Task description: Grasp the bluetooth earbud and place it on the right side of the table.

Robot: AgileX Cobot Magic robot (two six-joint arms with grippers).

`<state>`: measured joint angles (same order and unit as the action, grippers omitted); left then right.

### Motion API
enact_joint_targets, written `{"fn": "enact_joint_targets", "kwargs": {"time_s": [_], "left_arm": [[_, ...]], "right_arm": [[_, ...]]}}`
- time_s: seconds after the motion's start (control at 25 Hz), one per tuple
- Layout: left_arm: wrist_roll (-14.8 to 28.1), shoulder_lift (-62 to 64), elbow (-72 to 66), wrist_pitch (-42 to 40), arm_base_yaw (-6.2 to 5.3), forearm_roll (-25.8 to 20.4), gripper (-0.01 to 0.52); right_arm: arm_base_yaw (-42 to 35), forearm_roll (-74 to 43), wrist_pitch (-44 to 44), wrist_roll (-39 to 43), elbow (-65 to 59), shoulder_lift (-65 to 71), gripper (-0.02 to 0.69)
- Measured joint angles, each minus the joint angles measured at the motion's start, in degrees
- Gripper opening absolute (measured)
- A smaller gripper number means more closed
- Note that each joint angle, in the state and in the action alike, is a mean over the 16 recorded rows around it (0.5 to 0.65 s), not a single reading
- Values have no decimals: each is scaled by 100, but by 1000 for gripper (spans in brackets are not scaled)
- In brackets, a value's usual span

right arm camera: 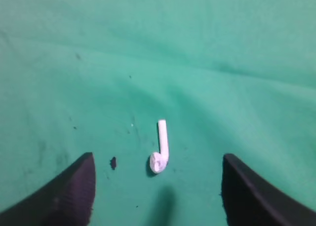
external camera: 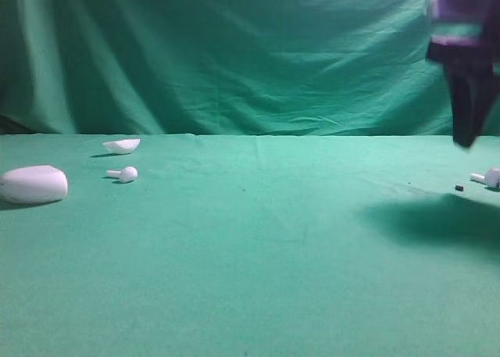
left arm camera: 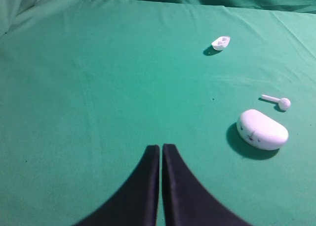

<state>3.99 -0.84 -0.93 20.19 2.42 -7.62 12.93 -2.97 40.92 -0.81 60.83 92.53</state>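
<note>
I am looking down the right wrist view; the right gripper [right arm camera: 157,196] is hanging wide open and holding nothing, the earbud [right arm camera: 161,148] lying free on the table [right arm camera: 207,48] at lower centre, a dark speck [right arm camera: 113,162] beside it; I judge lifting straight up best, avoiding nudging it; the left gripper [left arm camera: 161,159] is sitting closed, empty.

The right gripper [external camera: 466,99] is blurred and cropped at the exterior view's top corner; below it, the bluetooth earbud [external camera: 491,177] is clipped (head partly lost) by the edge.
</note>
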Motion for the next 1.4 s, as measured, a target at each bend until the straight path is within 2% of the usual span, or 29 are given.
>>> {"fn": "enact_joint_targets", "kwargs": {"time_s": [0.44, 0.6, 1.12, 1.4], "left_arm": [[0, 0, 0, 0, 0, 0, 0], [0, 0, 0, 0, 0, 0, 0], [0, 0, 0, 0, 0, 0, 0], [0, 0, 0, 0, 0, 0, 0]], "right_arm": [[0, 184, 877, 10, 180, -2658, 87], [0, 296, 1057, 6, -41, -3668, 15], [0, 600, 888, -152, -1593, -6732, 0], [0, 785, 721, -166, -2072, -7827, 0]]}}
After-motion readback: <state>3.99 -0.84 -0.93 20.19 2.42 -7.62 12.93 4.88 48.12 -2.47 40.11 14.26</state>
